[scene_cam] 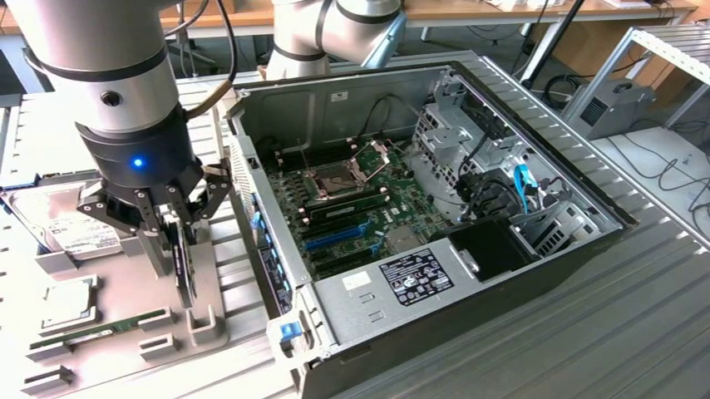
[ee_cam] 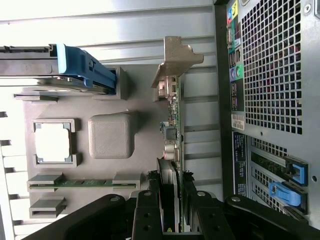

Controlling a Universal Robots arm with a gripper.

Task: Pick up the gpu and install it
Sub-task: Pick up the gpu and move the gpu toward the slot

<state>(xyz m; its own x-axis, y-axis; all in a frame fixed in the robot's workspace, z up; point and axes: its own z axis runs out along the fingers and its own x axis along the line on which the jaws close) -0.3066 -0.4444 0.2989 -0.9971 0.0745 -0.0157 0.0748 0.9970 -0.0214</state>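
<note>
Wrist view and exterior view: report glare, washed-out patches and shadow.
Wrist view: the ribbed table beside the hard drive is blown out white, the CPU lid washed out, the gripper dark. Exterior view: even light, PC case interior shaded.

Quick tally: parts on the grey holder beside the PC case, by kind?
graphics card: 0
hard drive: 1
processor: 1
memory stick: 1
Total: 3
</note>
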